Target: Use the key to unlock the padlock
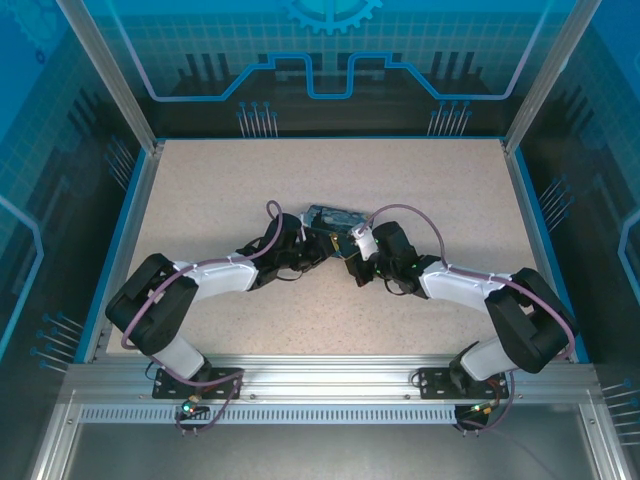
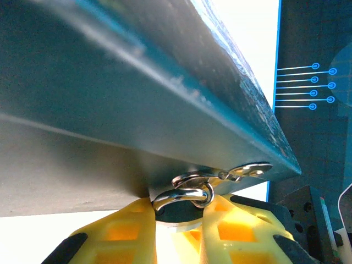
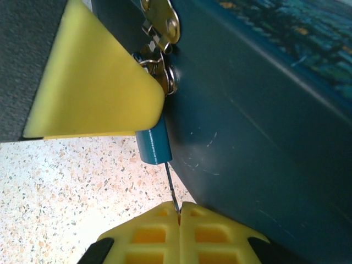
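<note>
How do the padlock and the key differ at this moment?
The padlock is a stubby blue-teal body; the key is a thin silvery sliver. The padlock hangs on the hasp of the tin, between the fingers of the left hand; the key is pinched in the shut right hand. Both are tiny beside the tin.

From above, soft even light falls on the table (image 1: 420,190). In the left wrist view the close tin (image 2: 137,93) is blurry, with white glare at one o'clock.
</note>
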